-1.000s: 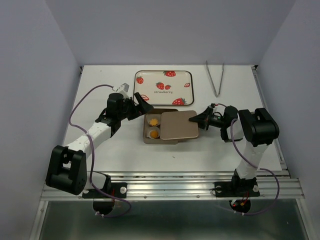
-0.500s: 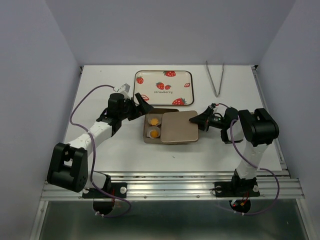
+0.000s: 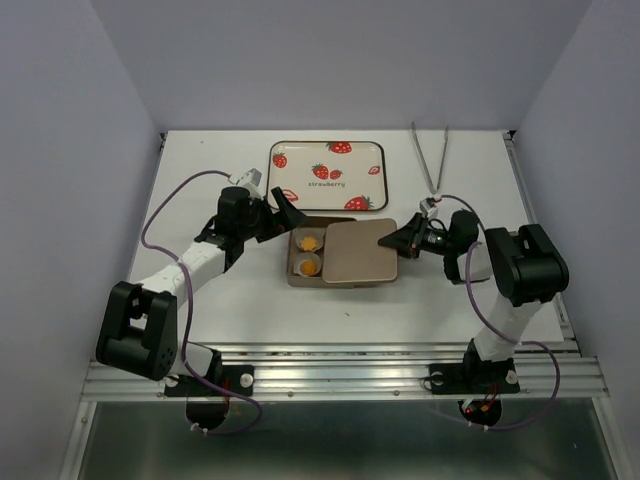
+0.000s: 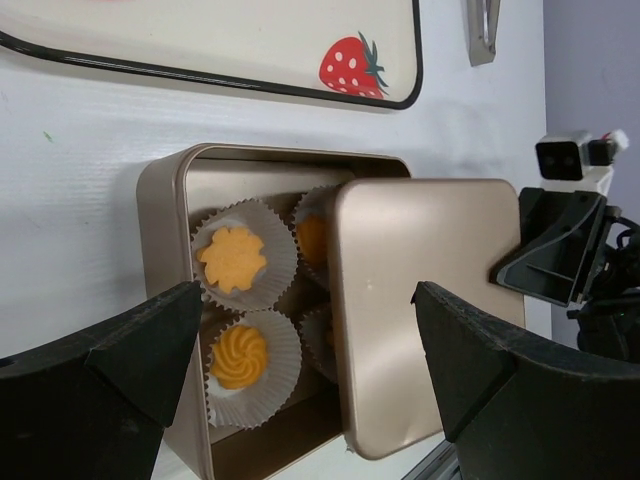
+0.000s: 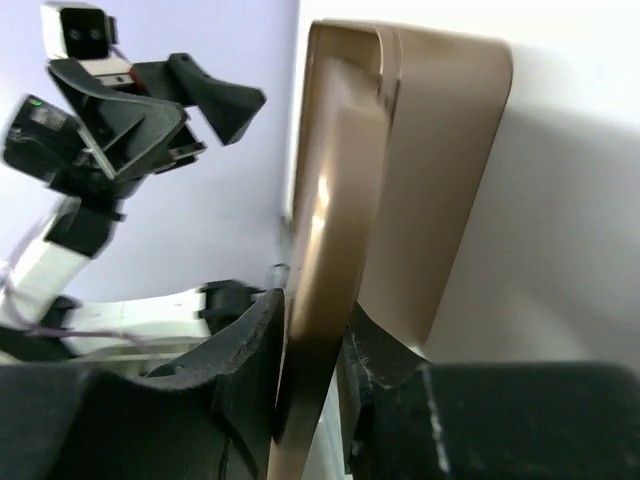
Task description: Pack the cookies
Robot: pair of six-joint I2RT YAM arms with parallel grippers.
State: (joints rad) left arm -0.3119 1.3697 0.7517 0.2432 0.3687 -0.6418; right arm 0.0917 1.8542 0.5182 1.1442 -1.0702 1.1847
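Note:
The brown square tin [image 3: 296, 262] sits at the table's middle with orange-yellow cookies [image 3: 308, 242] in white paper cups inside. In the left wrist view two cookies [image 4: 232, 260] show fully and two more are partly hidden under the tin's lid [image 4: 420, 300]. The lid [image 3: 358, 252] covers the tin's right part. My right gripper [image 3: 392, 241] is shut on the lid's right edge [image 5: 330, 260]. My left gripper [image 3: 283, 216] is open and empty, just left of the tin, its fingers [image 4: 120, 350] spread either side of the tin in its wrist view.
A white strawberry-printed tray [image 3: 327, 174] lies behind the tin, also showing in the left wrist view [image 4: 250, 50]. Metal tongs [image 3: 432, 155] lie at the back right. The table's front edge has a metal rail [image 3: 340, 365].
My right gripper has turned at the wrist, but the lid has barely moved. The left arm has barely moved.

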